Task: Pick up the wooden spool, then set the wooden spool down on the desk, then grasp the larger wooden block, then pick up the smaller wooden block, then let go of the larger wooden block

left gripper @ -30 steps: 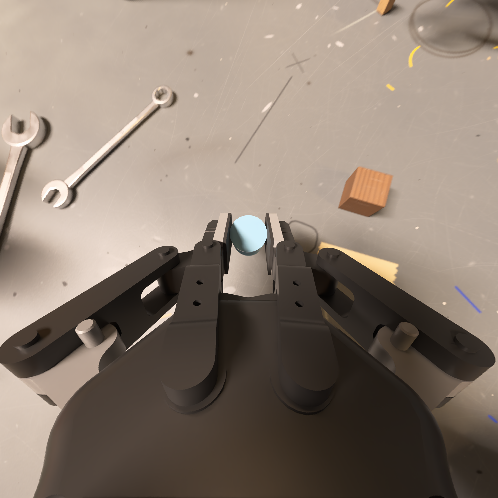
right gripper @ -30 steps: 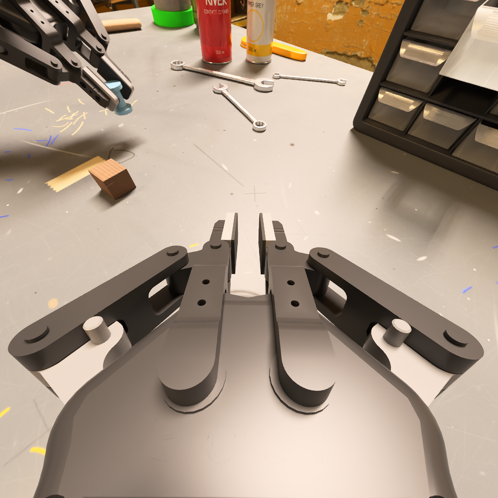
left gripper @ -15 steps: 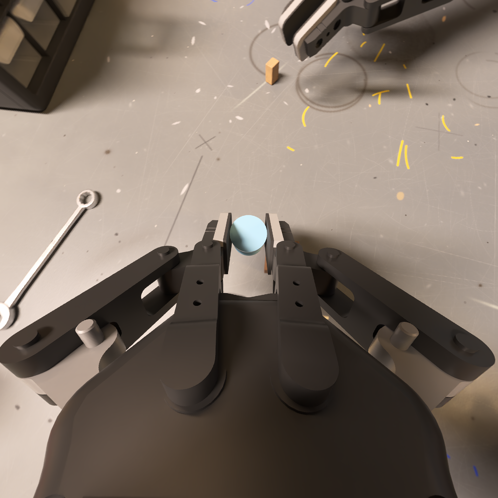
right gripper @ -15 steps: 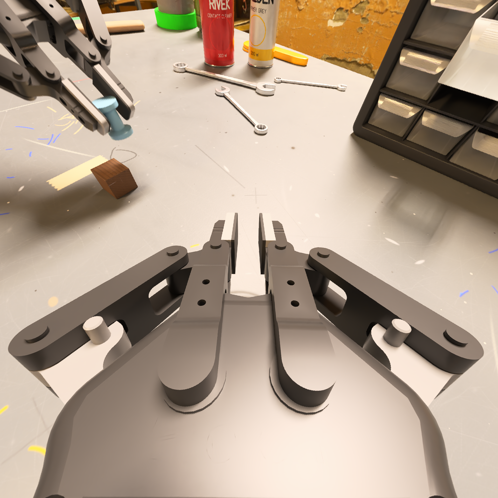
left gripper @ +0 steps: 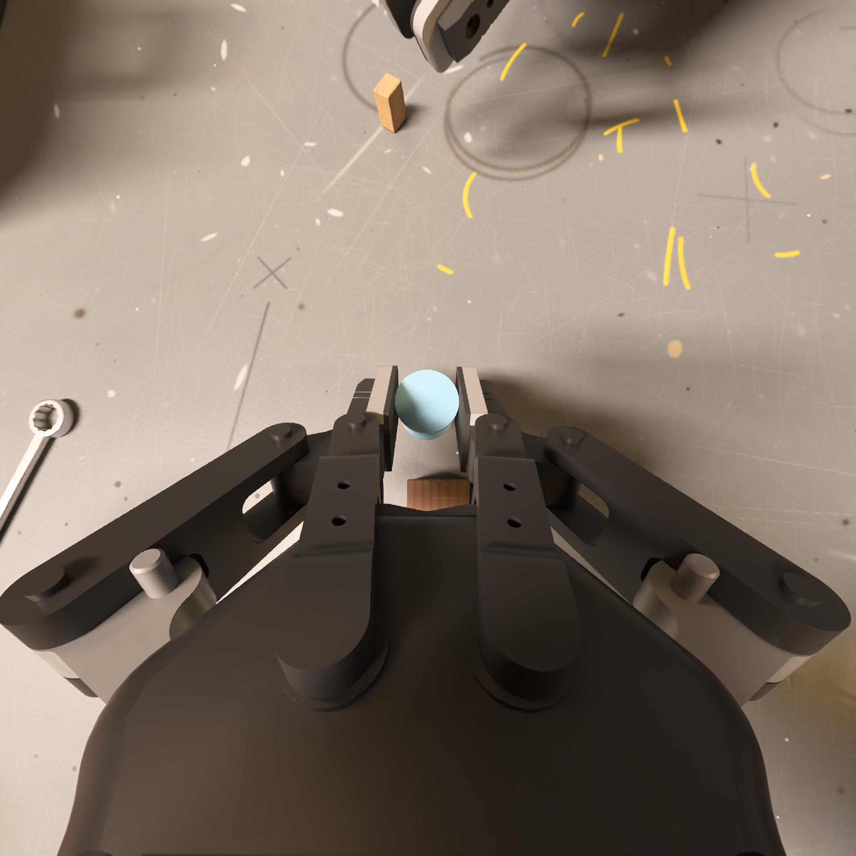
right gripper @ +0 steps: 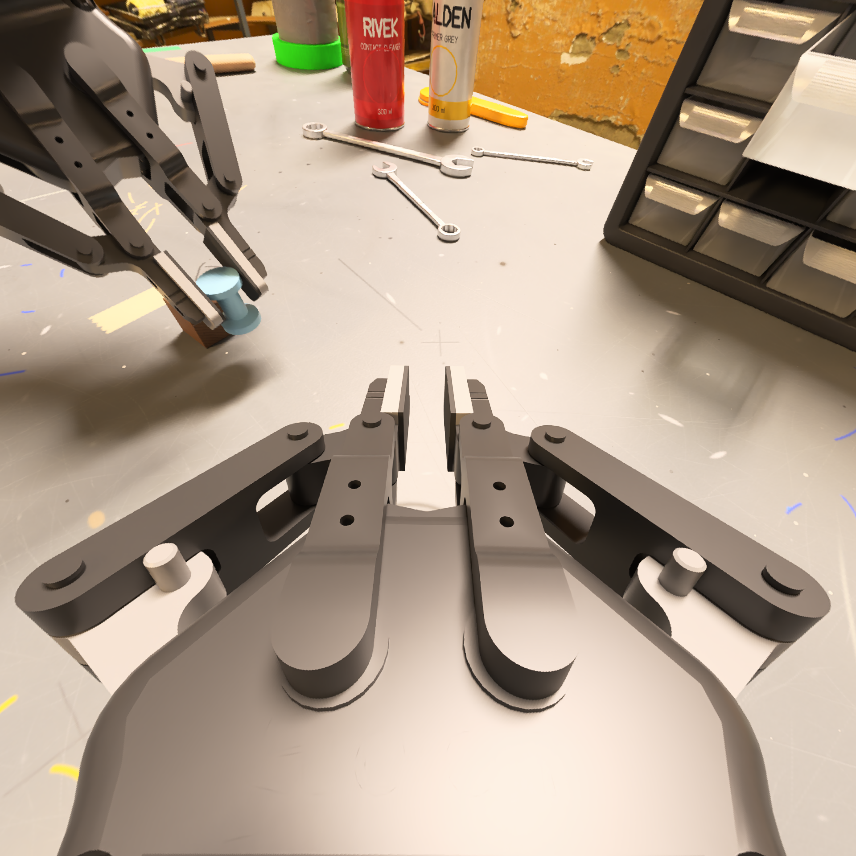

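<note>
My left gripper (left gripper: 426,384) is shut on the light blue spool (left gripper: 426,400) and holds it above the desk. In the right wrist view the left gripper (right gripper: 236,303) holds the spool (right gripper: 229,298) tilted, just beside the larger brown wooden block (right gripper: 204,336). That block (left gripper: 437,494) shows partly between my left fingers, lower down. The smaller pale wooden block (left gripper: 389,103) stands upright on the desk ahead. My right gripper (right gripper: 427,384) is empty, its jaws nearly together with a narrow gap. It hovers close to the smaller block (left gripper: 437,46).
Several wrenches (right gripper: 417,199) lie at mid-desk, one at the left (left gripper: 41,431). Two spray cans (right gripper: 379,65) and a green-based container (right gripper: 305,51) stand at the back. A black drawer cabinet (right gripper: 741,185) is at the right. A yellow tape strip (right gripper: 125,310) lies by the larger block.
My left gripper has carried the spool to beside the larger block and nearer the right gripper, also lower. The right gripper has barely moved and stays as it was.
</note>
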Tool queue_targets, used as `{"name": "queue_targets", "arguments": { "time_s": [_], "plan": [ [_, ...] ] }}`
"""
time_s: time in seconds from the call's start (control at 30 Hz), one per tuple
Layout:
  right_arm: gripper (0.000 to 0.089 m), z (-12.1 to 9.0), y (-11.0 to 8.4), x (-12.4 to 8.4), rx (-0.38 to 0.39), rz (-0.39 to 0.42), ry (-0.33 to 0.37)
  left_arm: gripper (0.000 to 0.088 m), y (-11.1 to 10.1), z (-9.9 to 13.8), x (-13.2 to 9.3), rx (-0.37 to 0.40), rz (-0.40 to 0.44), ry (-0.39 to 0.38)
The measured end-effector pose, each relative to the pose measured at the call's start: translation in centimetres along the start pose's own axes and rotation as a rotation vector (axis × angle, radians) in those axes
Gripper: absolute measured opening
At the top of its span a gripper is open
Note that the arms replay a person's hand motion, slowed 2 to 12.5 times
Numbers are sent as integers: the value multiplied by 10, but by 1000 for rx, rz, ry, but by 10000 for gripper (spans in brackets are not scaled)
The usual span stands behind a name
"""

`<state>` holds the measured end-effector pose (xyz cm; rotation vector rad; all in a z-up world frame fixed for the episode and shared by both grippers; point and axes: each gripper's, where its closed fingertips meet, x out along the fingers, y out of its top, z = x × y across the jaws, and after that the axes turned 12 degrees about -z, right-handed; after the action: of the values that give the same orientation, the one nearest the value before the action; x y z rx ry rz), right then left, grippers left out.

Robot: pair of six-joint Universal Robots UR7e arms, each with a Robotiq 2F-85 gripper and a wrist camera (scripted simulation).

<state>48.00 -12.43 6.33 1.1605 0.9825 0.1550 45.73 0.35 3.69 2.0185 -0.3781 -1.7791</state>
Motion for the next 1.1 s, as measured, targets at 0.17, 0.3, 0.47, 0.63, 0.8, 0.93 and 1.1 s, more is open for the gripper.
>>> {"name": "queue_targets", "arguments": {
  "time_s": [0.17,0.3,0.47,0.63,0.8,0.93,1.1],
  "plan": [
    [136,1,1,-1,11,11,4,221,0,2,6,-3,-11,-17],
    [136,2,2,-2,25,17,11,221,-2,2,9,-8,-26,-28],
    [136,3,1,-2,39,17,23,221,-9,0,13,0,-68,-16],
    [135,2,1,-1,41,11,36,221,-14,1,17,12,-98,-22],
    [134,0,0,-1,40,-1,53,221,-14,5,20,13,-90,-47],
    [134,-3,1,-2,45,-7,76,224,-12,5,20,4,-72,-58],
    [133,-8,2,-6,71,-22,116,453,-11,4,20,-10,-58,-67]
  ]
}}
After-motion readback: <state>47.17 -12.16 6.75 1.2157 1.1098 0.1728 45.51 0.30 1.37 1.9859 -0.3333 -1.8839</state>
